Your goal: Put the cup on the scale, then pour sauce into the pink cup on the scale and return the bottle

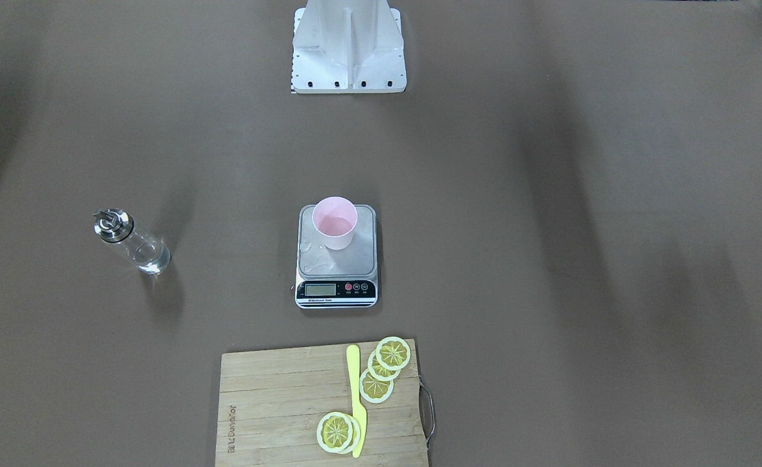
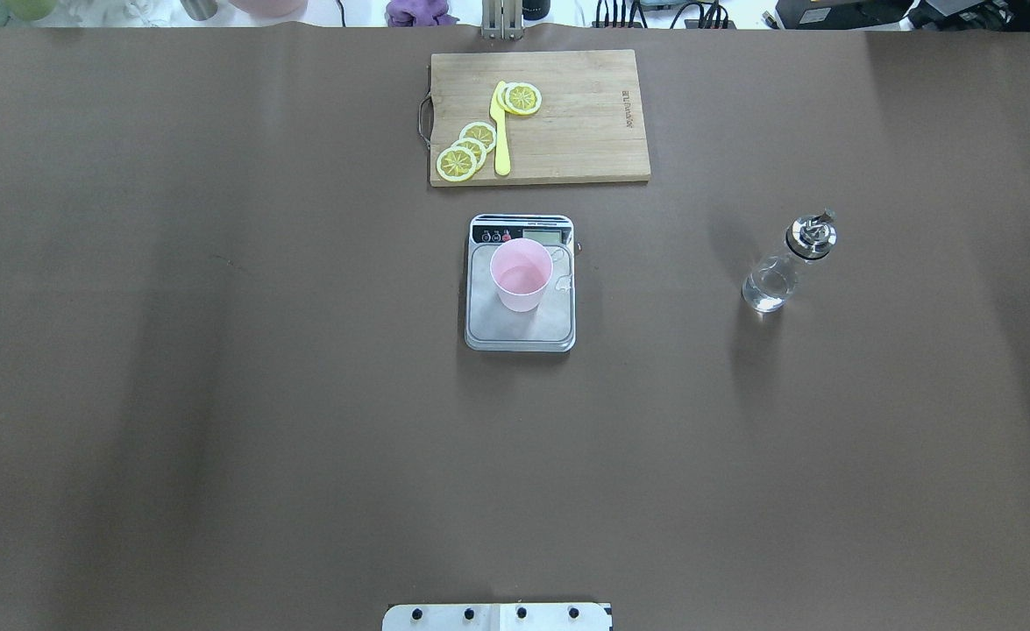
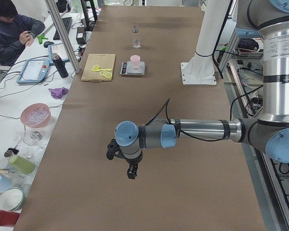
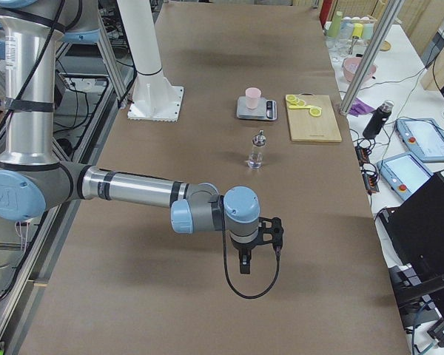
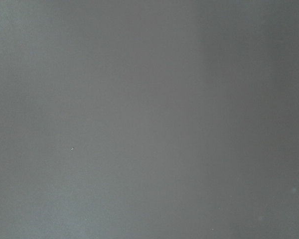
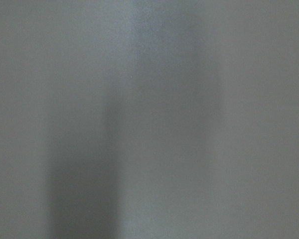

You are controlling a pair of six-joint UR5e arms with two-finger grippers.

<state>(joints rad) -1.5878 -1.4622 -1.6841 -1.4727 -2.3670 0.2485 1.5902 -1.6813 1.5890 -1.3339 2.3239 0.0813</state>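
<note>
1. Cup [image 2: 522,276]: stands upright on the scale [image 2: 520,337], mouth up and long axis vertical. It sits on the 12 o'clock half of the platform in the overhead view, inside every platform edge.
2. Scale: long axis runs 12 to 6 o'clock, with the display strip at the 12 o'clock end. Clear droplets [image 2: 563,280] lie on the platform at the cup's 3 o'clock.
3. Bottle [image 2: 782,267]: stands upright on the table [image 2: 216,394] at the scale's 3 o'clock, well apart from it. The spout points toward about 1 o'clock. The sauce [image 2: 764,287] fills the lower part.
4. Cutting board [image 2: 585,131]: lies near the scale at 12 o'clock and carries lemon slices [image 2: 458,163] and a yellow knife [image 2: 501,131].
5. Open room: bare table lies at 3, 6 and 9 o'clock of the scale.
6. Left gripper [image 3: 127,166]: over bare table, well apart from the scale. Fingers are wide open.
7. Right gripper [image 4: 259,255]: over bare table, well short of the bottle. Fingers are wide open.
</note>
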